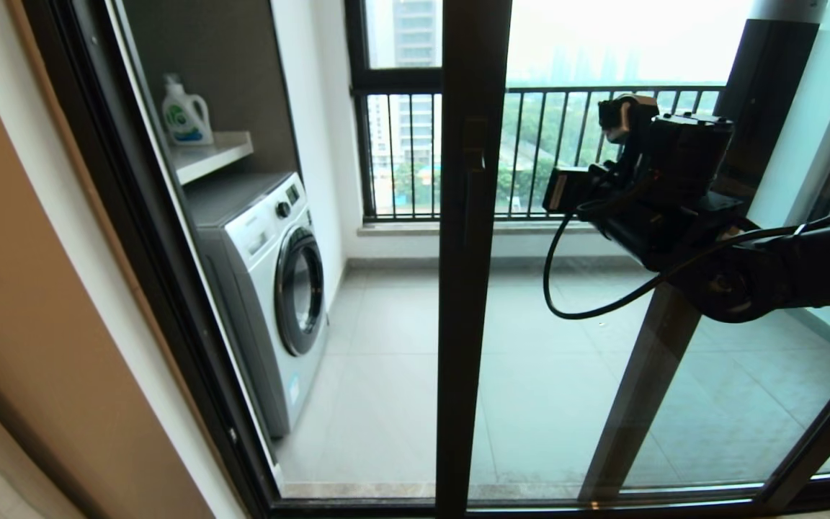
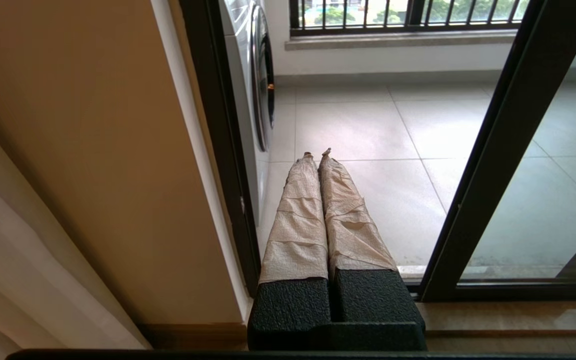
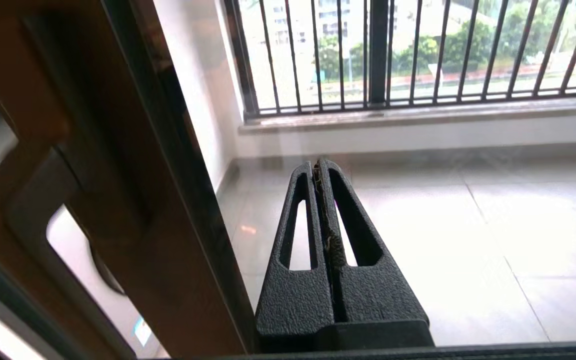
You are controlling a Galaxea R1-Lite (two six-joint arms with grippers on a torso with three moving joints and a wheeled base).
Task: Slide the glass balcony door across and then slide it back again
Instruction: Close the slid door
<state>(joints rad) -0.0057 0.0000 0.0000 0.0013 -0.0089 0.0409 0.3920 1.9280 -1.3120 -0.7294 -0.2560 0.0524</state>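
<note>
Right end effector (image 3: 322,167) closed, empty, just right of door (image 1: 469,288) stile; handle (image 1: 474,187) runs vertically. Left end effector (image 2: 318,156) closed, parked low.

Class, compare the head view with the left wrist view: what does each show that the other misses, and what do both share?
Only the head view shows the detergent bottle on its shelf, the door's bar handle, and the right gripper raised close to the glass. Only the left wrist view shows the left gripper, its taped fingers pressed together, low by the wall. Both show the washing machine, the glass balcony door and the railing.
</note>
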